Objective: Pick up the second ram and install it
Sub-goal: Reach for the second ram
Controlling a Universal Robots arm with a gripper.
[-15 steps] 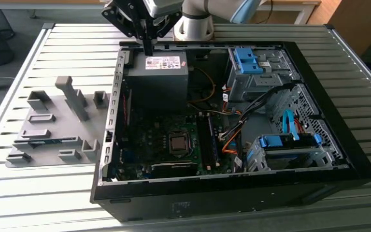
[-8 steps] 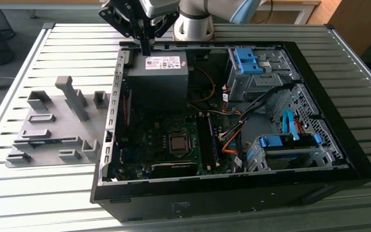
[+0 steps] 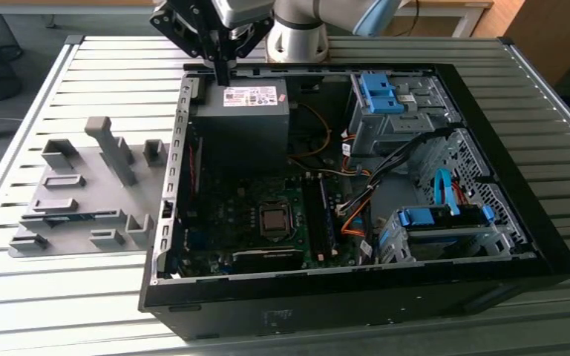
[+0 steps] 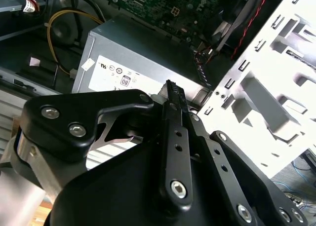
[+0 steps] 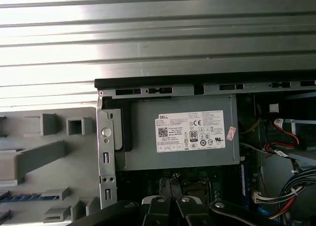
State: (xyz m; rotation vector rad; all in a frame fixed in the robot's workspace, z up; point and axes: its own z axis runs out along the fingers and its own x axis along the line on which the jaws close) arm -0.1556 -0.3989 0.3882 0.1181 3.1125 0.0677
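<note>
while the gripper [image 3: 223, 74] hangs over the back edge of the open pc case [image 3: 364, 293], its fingers are pressed together into one slim black tip pointing down. that tip sits just above the case rim, right by the grey psu [image 3: 240, 126] and its white label [image 3: 250, 96]. in the second wrist view the fingers [image 4: 171, 107] look closed up against each other, w/ the psu below them.

the second ram [image 3: 67, 216] is well apart from the gripper. it lies flat in a low slot of the grey holder plate [image 3: 97, 193], which sits at the exterior view's left of the case on the slatted metal table [image 3: 107, 74]. a thin blue-green strip of it shows btwn the grey blocks. in the first wrist view the same strip [image 5: 17, 196] lies in the plate, near the case's perforated metal side wall [image 5: 106, 152]. chips and sticker are too small to tell. a tall grey upright [image 3: 112, 148] stands on the plate, nearer the arm's side than the ram.

inside the case: green mobo [image 3: 231, 222] w/ the cpu socket [image 3: 275, 219] about mid-board, and long black slots [image 3: 317, 215] just to the exterior view's right of the socket. can't tell if a stick sits in one. blue drive brackets [image 3: 379, 93] are at the exterior view's right, w/ orange and black cables [image 3: 355, 215] btwn them and the slots.
</note>
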